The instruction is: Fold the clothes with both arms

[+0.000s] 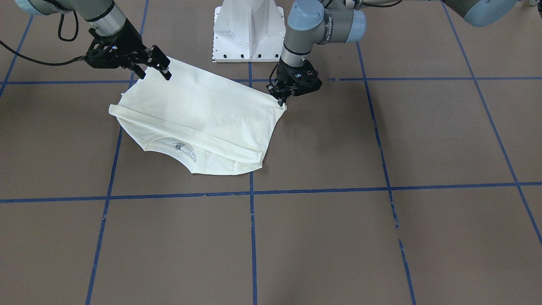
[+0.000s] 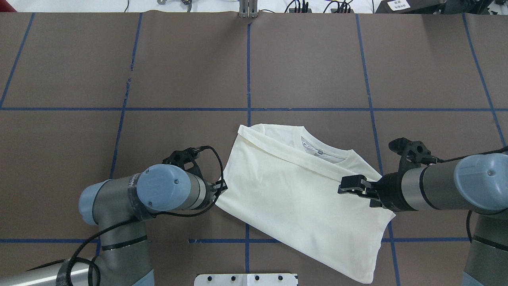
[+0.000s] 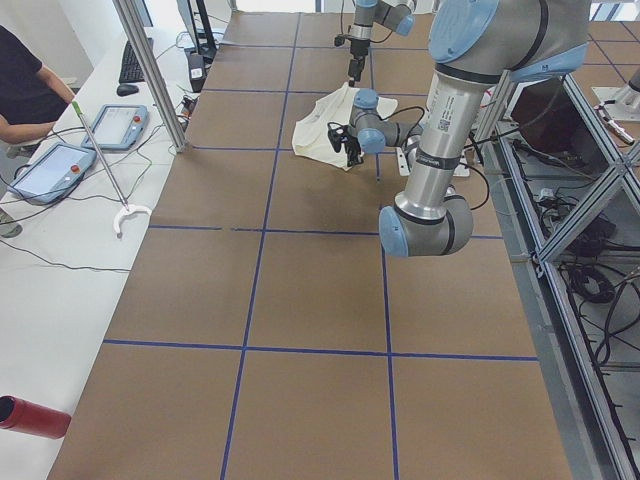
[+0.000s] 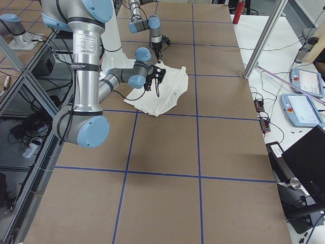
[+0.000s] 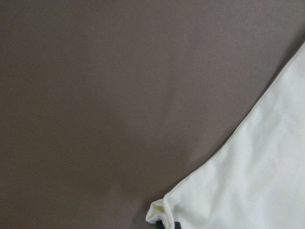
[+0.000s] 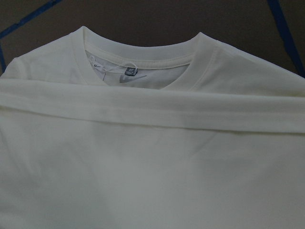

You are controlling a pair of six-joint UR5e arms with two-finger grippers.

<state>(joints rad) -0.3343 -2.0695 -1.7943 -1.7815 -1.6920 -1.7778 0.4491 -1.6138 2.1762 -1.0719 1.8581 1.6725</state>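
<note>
Worktop: brown, crossed by blue tape in a grid; a white pedestal stands at the robot's edge.
Shirt: lies near the pedestal, just to the robot's right of the centre tape line. It is folded, with plain cream cloth on top and no print showing.
Collar: at the shirt's far edge from the robot, with a small label inside. A doubled band of cloth runs across just below it.
Left end effector: closed on the shirt's corner on the robot's left. The cloth bunches at the dark fingertip in the left wrist view.
Right end effector: jaws apart, above the shirt's edge on the robot's right. The right wrist view looks down on the collar and shows no cloth between the fingers.
Left arm: reaches in beside the pedestal, wrist pointing down.
Right arm: comes in low from the other side, wrist pointing mostly down.
Side bench: a person in a dark top is near two control tablets, well apart from the shirt.
</note>
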